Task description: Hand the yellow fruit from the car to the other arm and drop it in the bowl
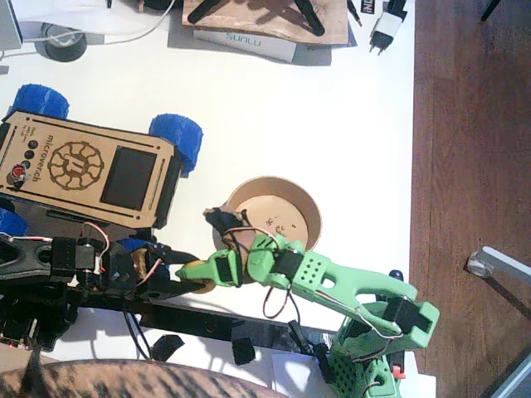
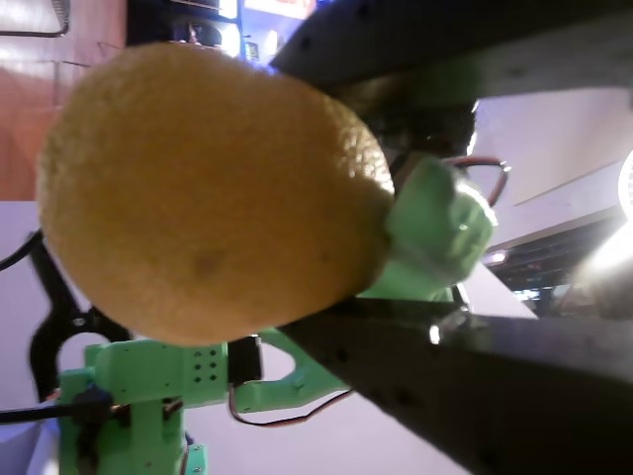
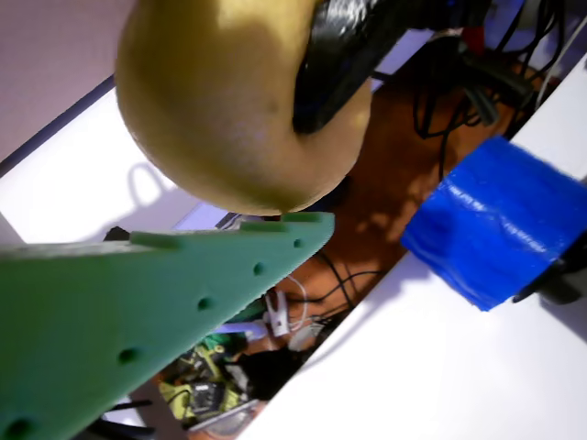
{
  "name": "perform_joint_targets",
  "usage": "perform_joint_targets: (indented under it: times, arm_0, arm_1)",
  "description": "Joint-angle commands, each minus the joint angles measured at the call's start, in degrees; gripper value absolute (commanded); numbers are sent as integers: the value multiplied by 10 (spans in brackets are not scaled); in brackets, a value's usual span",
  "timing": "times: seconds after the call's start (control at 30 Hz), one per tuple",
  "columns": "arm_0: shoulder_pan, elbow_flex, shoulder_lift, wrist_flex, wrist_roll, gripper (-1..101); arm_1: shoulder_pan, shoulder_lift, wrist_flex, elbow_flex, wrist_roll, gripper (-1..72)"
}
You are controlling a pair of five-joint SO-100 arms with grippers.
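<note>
Yellow fruit (image 2: 213, 193) filled the frame, clamped between black end effector (image 2: 396, 188) jaws; green end effector (image 2: 435, 233) touched its side.

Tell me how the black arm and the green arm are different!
The left arm is black and lies low along the table's near edge; the right arm is bright green with rows of small holes, reaching from the near right corner. Both grippers meet at the yellow fruit.

White table (image 1: 315, 108) filled most of the fixed view, sunlit with hard shadows. Dark reddish wood floor (image 1: 473, 124) ran along its right edge. At the far edge: a brown board (image 1: 265, 16), a white box (image 1: 245, 43), a tape roll (image 1: 62, 41), a white plug adapter (image 1: 384, 31). Striped fabric (image 1: 124, 380) at the near edge.
</note>
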Motion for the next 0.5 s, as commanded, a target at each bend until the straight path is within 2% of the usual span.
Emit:
perform_joint_targets:
  times: [0.0,0.37,0.4,0.47]
  arm_0:
    - [5,-10,5,-3,-6,-1]
    - [5,-10,4,-8,-6,-1]
    - [5,-10,4,-8,-6,-1]
    - [5,-10,2,-8,-6,-1]
  arm_1:
    - [-6,-6,-13,-28,12,315]
    - [-14,-30,-17,-33,38,310]
    - [-14,-32,-16,-33,35,297]
    - [-18,-40,-10,-35,10,225]
